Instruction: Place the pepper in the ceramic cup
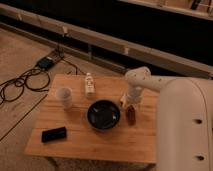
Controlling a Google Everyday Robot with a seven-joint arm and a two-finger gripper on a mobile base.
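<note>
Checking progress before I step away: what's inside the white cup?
Nothing shows inside the ceramic cup; its wall hides the bottom. The pepper lies on the table beside the black bowl, with the gripper at its far end.
</note>
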